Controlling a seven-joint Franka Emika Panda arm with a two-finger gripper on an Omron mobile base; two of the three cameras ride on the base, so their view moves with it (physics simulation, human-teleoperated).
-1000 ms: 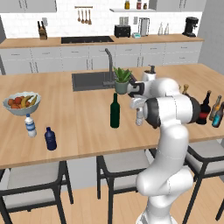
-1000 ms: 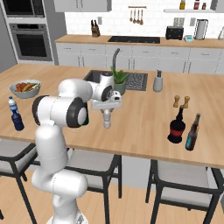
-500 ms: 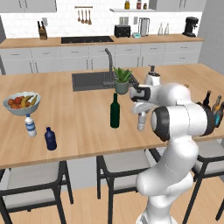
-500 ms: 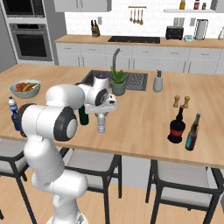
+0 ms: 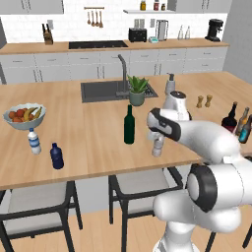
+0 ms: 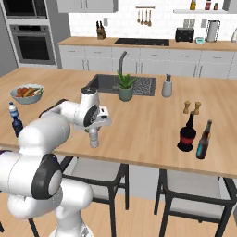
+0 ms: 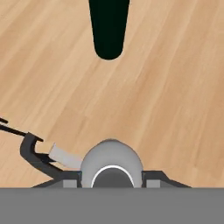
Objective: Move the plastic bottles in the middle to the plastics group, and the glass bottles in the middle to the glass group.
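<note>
While the white arm is reaching out over the wooden desk (image 5: 98,142), its hand (image 5: 157,143) is hanging near the front edge with its two fingers clamped on the cap end of the small clear greyish bottle (image 5: 157,146), which is standing upright under the hand, though whether its base is touching the wood cannot be told. Seen from the right base camera, the same bottle (image 6: 94,138) is hanging straight below the hand (image 6: 94,132). Looking down along the hand, the bottle's pale rounded top (image 7: 112,164) is sitting between the fingers, and the tall dark green wine bottle (image 7: 109,27) is standing just ahead of the hand. That green bottle (image 5: 129,125) is standing near the hand, on the side toward the fruit bowl (image 5: 23,116). Well away on that same side, the clear bottle with the blue label (image 5: 34,141) and the navy bottle (image 5: 57,156) are standing close together. Well off on the hand's opposite side, the squat black bottle with a red band (image 6: 187,134) is standing just beside an amber-brown bottle (image 6: 203,140).
</note>
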